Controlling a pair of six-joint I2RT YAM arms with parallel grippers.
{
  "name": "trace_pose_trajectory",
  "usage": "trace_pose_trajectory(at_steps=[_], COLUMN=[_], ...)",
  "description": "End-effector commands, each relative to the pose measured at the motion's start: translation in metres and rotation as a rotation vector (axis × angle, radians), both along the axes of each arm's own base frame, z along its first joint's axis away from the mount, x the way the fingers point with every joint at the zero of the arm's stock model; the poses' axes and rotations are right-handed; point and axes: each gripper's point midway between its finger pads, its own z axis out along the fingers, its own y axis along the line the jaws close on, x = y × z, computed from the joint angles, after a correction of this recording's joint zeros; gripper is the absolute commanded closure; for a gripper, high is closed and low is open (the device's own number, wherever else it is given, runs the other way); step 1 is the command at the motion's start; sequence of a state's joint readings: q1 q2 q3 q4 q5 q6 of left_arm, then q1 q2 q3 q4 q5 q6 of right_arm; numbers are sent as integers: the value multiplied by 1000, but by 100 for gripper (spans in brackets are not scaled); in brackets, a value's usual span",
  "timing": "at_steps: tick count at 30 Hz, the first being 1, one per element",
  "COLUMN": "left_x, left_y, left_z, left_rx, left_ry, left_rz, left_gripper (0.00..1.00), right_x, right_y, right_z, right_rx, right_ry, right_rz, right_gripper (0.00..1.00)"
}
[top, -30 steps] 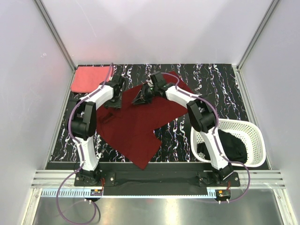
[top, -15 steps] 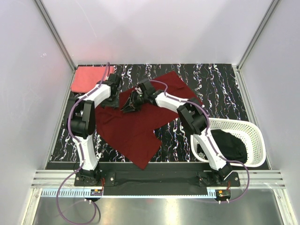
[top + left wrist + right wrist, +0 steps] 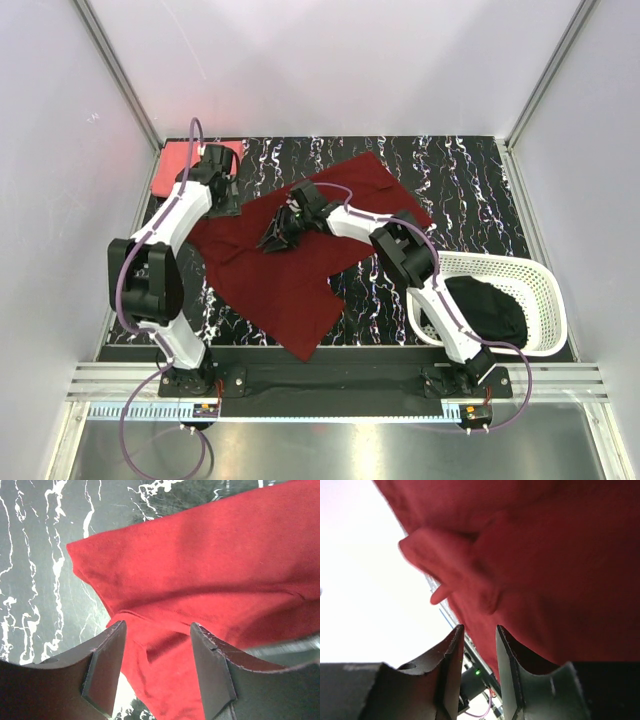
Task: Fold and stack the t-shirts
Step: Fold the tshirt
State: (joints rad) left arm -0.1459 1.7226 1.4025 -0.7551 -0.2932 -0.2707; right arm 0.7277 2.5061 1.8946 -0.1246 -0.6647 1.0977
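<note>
maroon t-shirt point(image 3: 300, 270) lies spread on the middle of the table point(image 3: 450, 170), part folded. coral t-shirt point(image 3: 178, 168) is folded at the far-left corner, black t-shirt point(image 3: 490, 305) is in the basket point(image 3: 545, 285). left gripper point(image 3: 157, 630) has jaws apart over the maroon's left edge, holding nothing. right gripper point(image 3: 479, 630) is narrowly apart, empty, at a bunched fold. step looks like folding the maroon. next: pinch an edge and carry it across.
</note>
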Motion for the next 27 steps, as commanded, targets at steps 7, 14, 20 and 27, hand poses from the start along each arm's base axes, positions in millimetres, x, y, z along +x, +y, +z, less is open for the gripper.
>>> trace_pose_trajectory(at_steps=[7, 14, 20, 27], left_x=[-17, -22, -28, -36], left_y=[0, 8, 11, 10], left_z=[25, 30, 30, 33], left_rx=[-53, -51, -54, -66], left_ry=[-65, -76, -70, -66], left_rz=[7, 24, 26, 28], left_gripper=[41, 41, 41, 41], right_x=[5, 9, 8, 0], right_y=[18, 23, 20, -1], right_z=[-3, -8, 12, 61], right_rx=[10, 2, -13, -46], right_ry=[-14, -2, -39, -63], right_rz=[-7, -15, 15, 55], right_gripper=[62, 69, 93, 100])
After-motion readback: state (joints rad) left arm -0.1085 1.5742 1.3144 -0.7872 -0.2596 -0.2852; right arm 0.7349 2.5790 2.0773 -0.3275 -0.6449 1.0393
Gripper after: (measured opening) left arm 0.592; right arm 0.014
